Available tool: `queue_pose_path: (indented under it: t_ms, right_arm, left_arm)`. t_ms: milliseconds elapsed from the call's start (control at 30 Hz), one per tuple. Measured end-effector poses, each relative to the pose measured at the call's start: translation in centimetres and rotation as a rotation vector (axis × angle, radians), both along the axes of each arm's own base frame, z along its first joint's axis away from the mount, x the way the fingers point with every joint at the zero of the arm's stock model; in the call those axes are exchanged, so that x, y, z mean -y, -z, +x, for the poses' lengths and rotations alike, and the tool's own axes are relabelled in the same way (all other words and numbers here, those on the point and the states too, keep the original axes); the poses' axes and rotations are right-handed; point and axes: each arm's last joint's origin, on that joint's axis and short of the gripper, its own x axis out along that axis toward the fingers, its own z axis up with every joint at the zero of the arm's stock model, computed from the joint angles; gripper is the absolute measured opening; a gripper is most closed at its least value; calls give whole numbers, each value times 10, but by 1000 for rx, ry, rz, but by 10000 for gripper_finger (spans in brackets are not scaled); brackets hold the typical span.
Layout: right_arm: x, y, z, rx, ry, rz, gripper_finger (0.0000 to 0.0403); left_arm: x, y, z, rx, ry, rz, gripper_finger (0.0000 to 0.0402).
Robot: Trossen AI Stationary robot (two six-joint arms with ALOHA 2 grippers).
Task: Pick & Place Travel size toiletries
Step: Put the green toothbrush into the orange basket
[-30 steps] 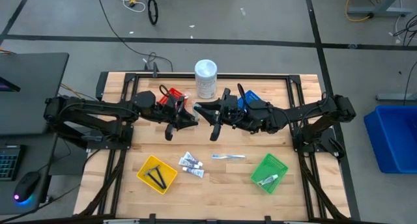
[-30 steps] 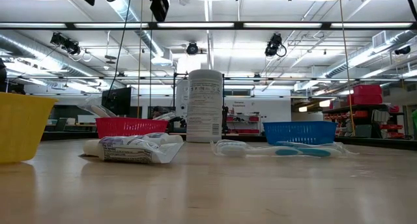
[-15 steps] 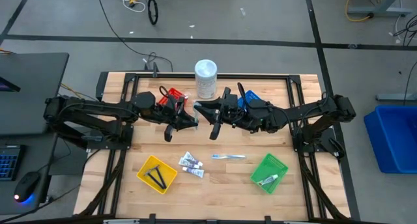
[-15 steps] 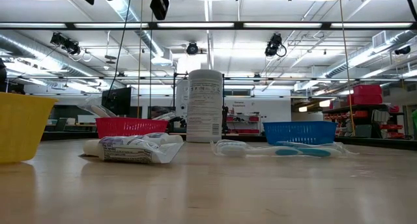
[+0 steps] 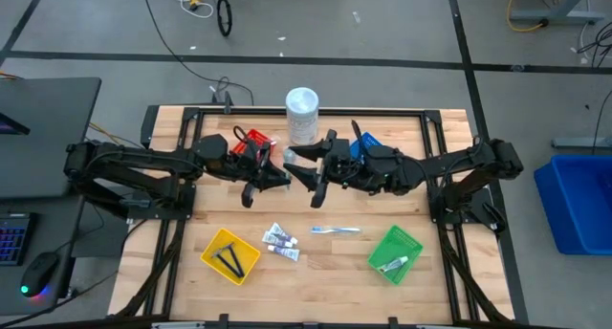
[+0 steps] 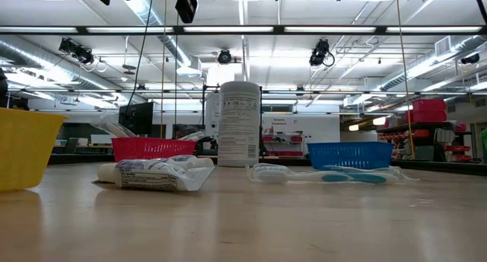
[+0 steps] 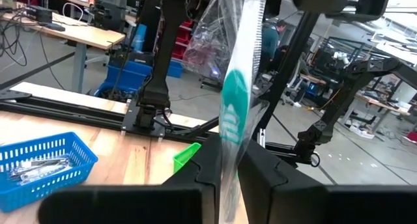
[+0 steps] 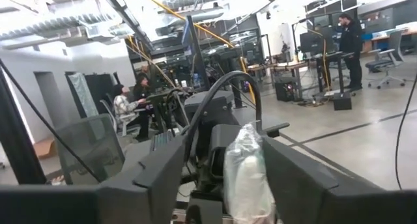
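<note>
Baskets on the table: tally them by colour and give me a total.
Red basket: 1
Blue basket: 1
Yellow basket: 1
Green basket: 1
Total: 4

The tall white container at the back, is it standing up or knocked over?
Standing up: the tall white container rests upright on its base on the table.
</note>
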Motion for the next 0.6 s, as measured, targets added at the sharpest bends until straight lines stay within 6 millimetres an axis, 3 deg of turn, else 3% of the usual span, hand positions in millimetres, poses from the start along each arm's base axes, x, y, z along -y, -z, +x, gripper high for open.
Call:
queue_pose_path:
  t_ms: [267, 400, 600]
  right_arm:
    - [6, -26, -24, 61, 25, 3, 270]
    - [9, -37, -37, 72, 32, 7, 268]
    - [13, -37, -52, -42, 85, 40, 238]
  left_arm:
    - [-2, 2, 0, -13, -39, 17, 40]
    - [-4, 1, 0, -10, -45, 24, 36]
    - [-8, -4, -4, 23, -56, 26, 39]
